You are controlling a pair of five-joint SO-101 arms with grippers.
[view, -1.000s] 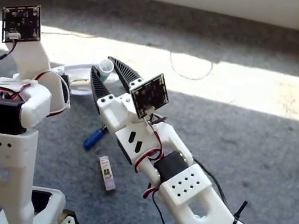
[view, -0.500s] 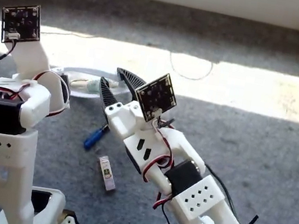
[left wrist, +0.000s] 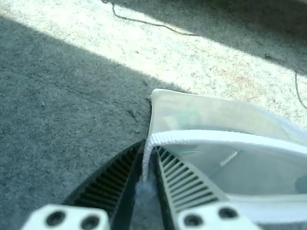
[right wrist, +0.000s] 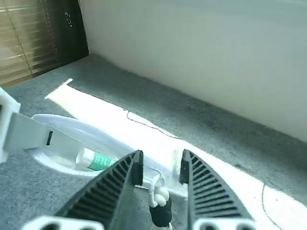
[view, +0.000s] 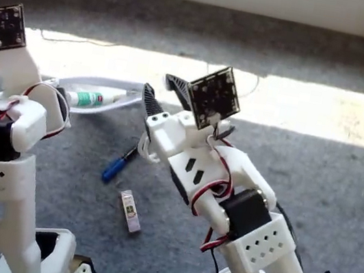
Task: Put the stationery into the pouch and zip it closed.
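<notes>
The arms have drawn apart and the pouch [view: 125, 95] stretches out. The left gripper [left wrist: 149, 152] clamps its corner as anchor, and the right gripper [right wrist: 160, 160] has its jaws apart, seemingly straddling the zip pull [right wrist: 159, 201].

pouch [left wrist: 216, 115] cut by edge, inside blurred

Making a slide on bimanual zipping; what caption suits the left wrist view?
Left jaws clamp the white zipper edge of a translucent plastic pouch over grey carpet.
</notes>
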